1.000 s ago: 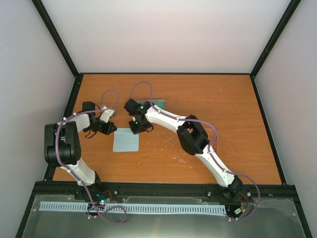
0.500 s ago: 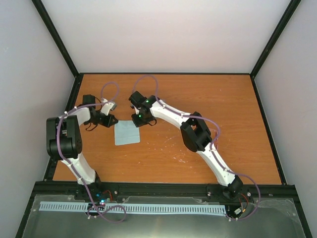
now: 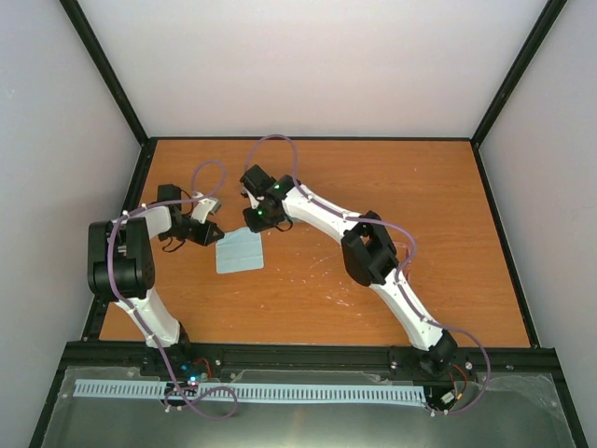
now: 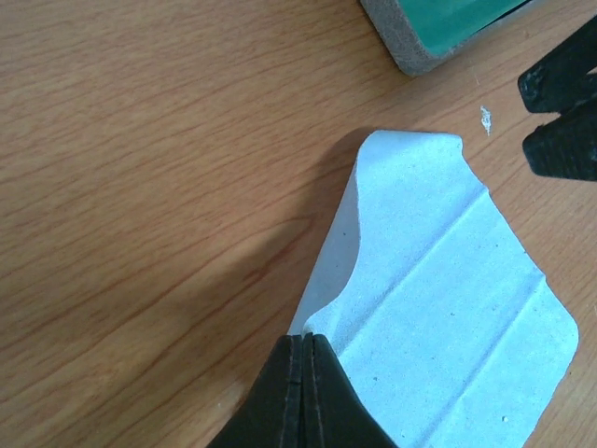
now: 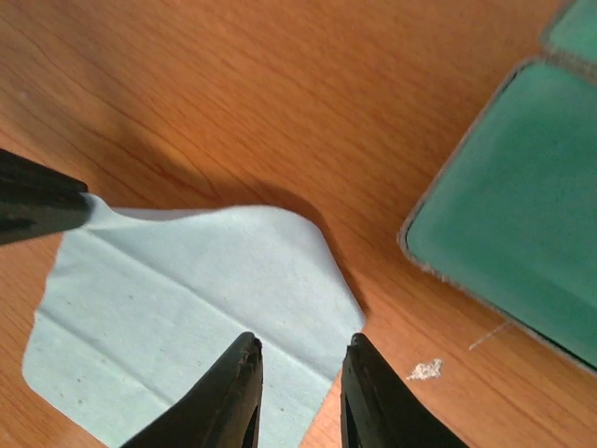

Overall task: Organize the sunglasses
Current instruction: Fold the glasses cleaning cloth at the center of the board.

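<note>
The sunglasses are out of view in every frame. The pale blue-grey cloth (image 3: 240,253) lies on the table with creases. My left gripper (image 3: 214,232) is shut on its left far corner (image 4: 322,322) and lifts that corner a little, its jaws pressed together. My right gripper (image 5: 300,369) is open over the cloth's other far corner (image 5: 280,252), holding nothing; in the top view it (image 3: 254,222) sits just beyond the cloth. The grey case with green inside (image 5: 513,215) lies open right of the cloth and shows in the left wrist view (image 4: 438,28).
The wooden table (image 3: 420,233) has black rails along its edges and pale walls behind. A small white fleck (image 5: 424,371) lies on the wood near the case. The right arm (image 3: 317,219) reaches across the table's middle and covers the case from above.
The cloth has slid a little toward the far side with the left gripper holding its corner. The right gripper has moved back toward the far side, at the cloth's other corner.
</note>
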You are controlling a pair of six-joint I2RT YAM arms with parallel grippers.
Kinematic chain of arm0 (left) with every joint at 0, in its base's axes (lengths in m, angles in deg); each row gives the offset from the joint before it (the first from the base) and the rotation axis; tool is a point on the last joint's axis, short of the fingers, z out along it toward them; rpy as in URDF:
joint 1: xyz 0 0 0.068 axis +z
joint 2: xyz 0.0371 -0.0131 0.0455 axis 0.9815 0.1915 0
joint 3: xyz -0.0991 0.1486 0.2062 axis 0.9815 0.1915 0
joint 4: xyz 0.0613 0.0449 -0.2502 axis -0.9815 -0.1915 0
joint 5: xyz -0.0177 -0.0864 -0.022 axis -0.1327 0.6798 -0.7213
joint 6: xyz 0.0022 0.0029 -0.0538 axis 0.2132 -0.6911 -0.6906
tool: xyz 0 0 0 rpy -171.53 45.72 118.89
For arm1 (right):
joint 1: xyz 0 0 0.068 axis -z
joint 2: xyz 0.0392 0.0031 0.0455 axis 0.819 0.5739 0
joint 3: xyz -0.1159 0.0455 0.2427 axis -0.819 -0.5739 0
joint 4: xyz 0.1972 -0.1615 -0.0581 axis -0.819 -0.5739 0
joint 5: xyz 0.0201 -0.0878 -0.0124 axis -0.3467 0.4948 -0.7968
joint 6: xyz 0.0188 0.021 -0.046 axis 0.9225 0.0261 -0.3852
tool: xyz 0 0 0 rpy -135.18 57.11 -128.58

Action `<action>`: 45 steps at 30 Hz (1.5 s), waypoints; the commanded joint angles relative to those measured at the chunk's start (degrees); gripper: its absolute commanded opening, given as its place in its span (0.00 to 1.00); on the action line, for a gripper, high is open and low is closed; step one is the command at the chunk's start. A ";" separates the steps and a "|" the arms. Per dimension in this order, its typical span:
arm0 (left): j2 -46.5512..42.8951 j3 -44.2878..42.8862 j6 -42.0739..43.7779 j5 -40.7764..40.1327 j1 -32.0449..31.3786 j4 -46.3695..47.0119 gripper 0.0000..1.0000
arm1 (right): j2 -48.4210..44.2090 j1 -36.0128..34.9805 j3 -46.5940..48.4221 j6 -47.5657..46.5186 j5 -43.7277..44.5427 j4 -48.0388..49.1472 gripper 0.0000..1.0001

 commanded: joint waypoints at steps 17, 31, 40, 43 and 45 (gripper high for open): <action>-1.61 0.67 2.21 -0.76 0.03 2.12 0.00 | 5.11 0.21 4.29 1.02 1.96 -4.41 0.37; -3.94 3.05 2.73 -0.35 -0.16 3.32 0.00 | 6.14 0.59 3.58 0.87 0.22 -3.53 0.34; -4.10 3.44 2.73 -0.11 -0.19 3.33 0.00 | 8.10 0.42 4.79 0.90 -1.61 -2.82 0.36; -4.23 3.95 2.59 -0.12 -0.27 3.39 0.00 | 8.60 0.06 4.95 0.41 -1.60 -3.09 0.25; -4.23 4.14 2.57 -0.05 -0.24 3.52 0.00 | 8.87 -0.11 4.96 0.41 -1.79 -3.35 0.17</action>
